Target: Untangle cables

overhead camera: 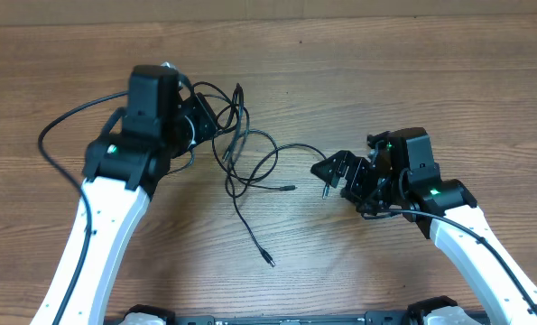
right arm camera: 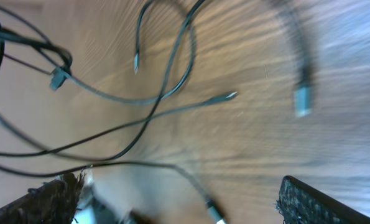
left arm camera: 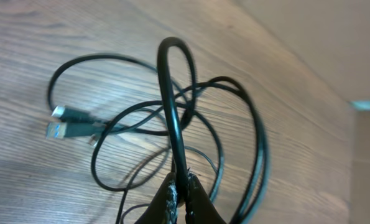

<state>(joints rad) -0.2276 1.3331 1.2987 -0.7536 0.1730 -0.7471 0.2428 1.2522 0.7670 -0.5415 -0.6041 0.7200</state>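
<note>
Wood-grain table (overhead camera: 412, 72) spreads beneath me. My left gripper (left arm camera: 182, 196) is clenched on one loop (left arm camera: 171, 87) of the cables (overhead camera: 245, 158), which lie tangled between my arms. My right gripper (overhead camera: 333, 176) gapes empty beside them. I should lift slowly, letting neighbouring strands slip off.

Robotics lab: robot arms (overhead camera: 106, 217) over a wood-grain table (overhead camera: 358, 72).

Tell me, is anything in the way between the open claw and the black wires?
No, nothing visible. Only bare table lies between the open right gripper and the cables, and one strand runs right up to it.
</note>
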